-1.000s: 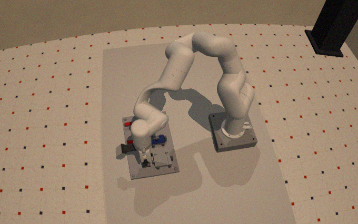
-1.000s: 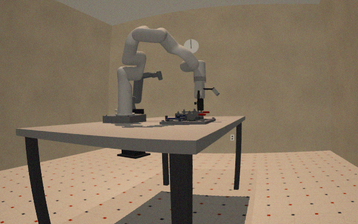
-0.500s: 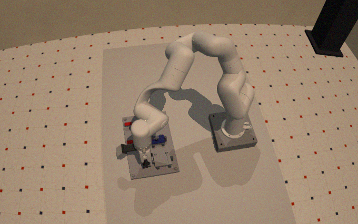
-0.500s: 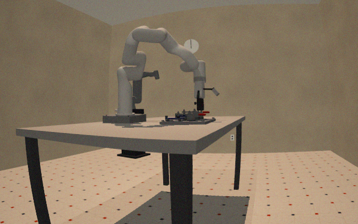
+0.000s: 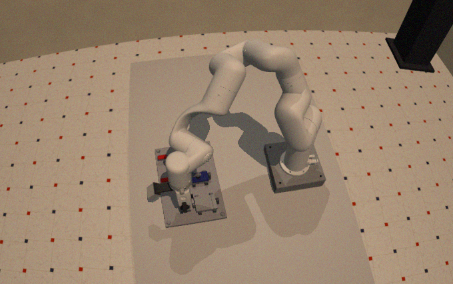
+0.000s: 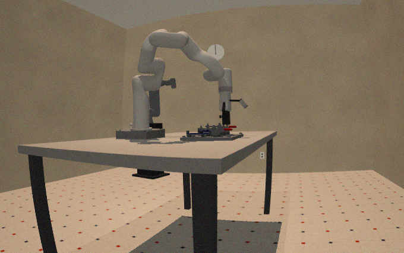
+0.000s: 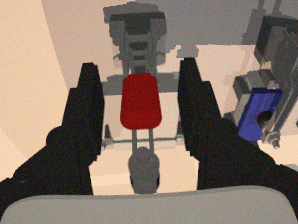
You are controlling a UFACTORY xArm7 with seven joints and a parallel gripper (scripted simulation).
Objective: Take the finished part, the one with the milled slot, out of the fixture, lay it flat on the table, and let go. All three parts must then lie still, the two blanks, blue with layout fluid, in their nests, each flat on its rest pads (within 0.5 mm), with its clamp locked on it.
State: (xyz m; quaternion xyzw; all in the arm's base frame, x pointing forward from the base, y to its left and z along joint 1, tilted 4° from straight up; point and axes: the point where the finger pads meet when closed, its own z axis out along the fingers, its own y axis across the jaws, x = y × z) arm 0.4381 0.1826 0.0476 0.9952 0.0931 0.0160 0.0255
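Observation:
The gripper (image 5: 184, 210) (image 6: 226, 123) (image 7: 141, 63) is open, its two fingers on either side of a red clamp handle (image 7: 141, 102), with a gap on both sides. This handle's angle is hard to tell. Its clamp's spindle (image 7: 144, 167) shows nearer the bottom of the wrist view. A plain grey piece (image 5: 204, 201), apparently the finished part, sits in the nest beside the gripper; its slot cannot be made out. A blue blank (image 5: 200, 177) (image 7: 254, 116) sits in the neighbouring nest, with a clamp spindle over it. The other blank is hidden behind the arm in the top view.
The fixture plate (image 5: 180, 221) (image 6: 191, 139) lies on the table (image 5: 234, 264) (image 6: 119, 148). Two other red handles (image 5: 161, 157) (image 5: 164, 179) show at its left side. In the exterior view, red handles (image 6: 232, 126) (image 6: 227, 129) point outward, roughly level. The arm's base stands right of the plate in the top view.

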